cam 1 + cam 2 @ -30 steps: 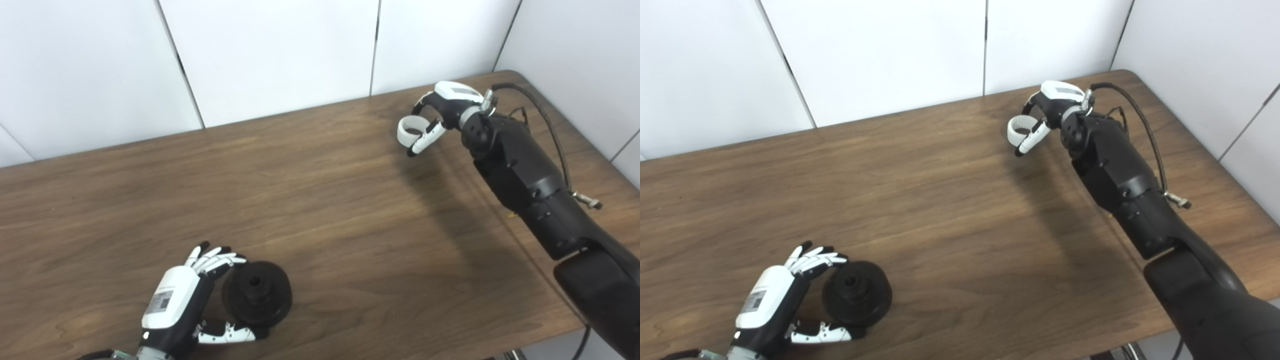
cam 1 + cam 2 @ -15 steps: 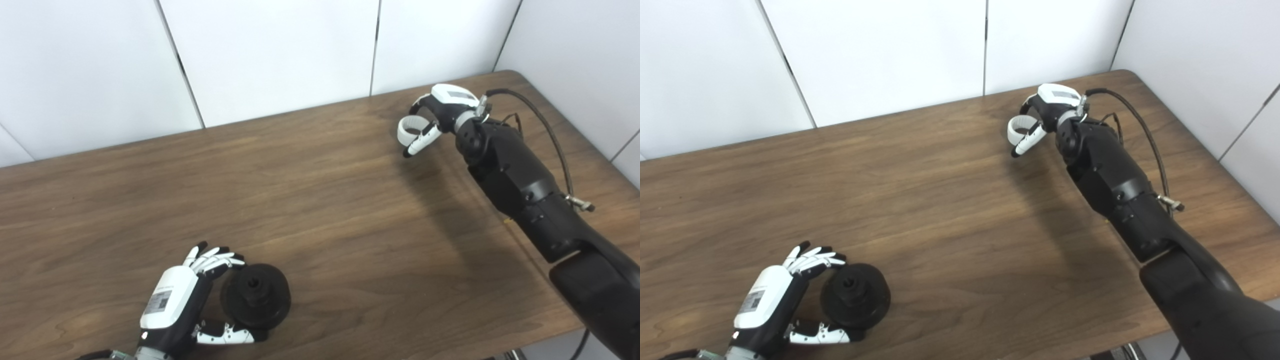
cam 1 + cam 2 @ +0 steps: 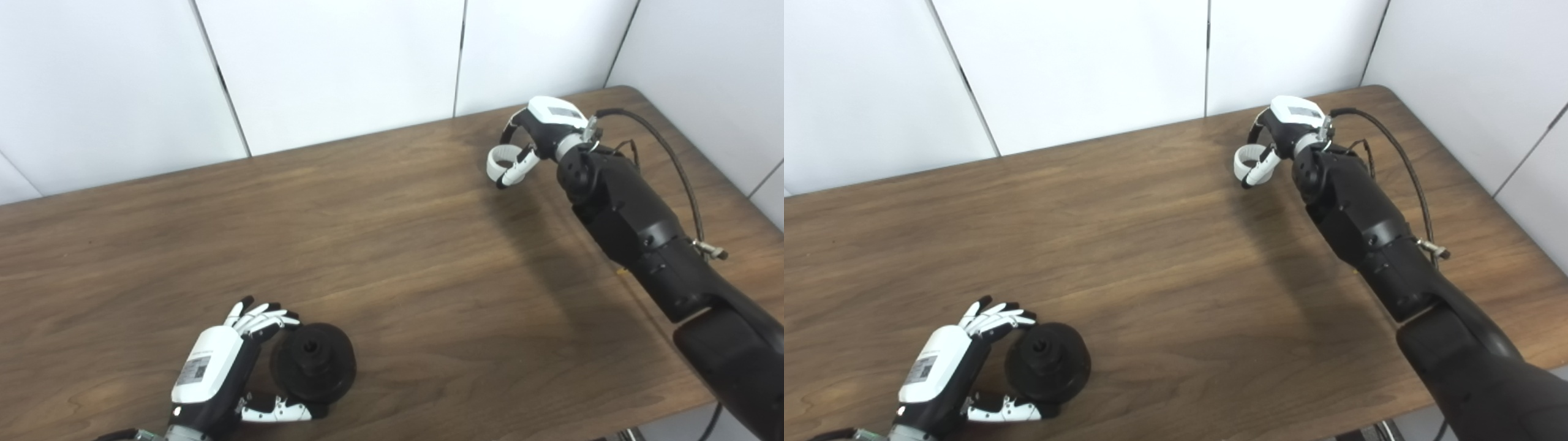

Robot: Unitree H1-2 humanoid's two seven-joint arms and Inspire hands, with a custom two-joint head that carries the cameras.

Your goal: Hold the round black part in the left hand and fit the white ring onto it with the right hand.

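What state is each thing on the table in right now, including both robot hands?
Black part: lying flat on the table, hub hole up, not lifted.
White ring: far right, between the right hand's fingers and thumb; whether it is off the table, cannot tell.
Left robot hand: cupped around the black part's left side, fingers apart, grip not clearly closed.
Right robot hand: closed on the ring.

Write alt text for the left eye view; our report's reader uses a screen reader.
The right hand grips a white ring at the wooden table's far right, while the left hand cups a round black part resting near the front edge.
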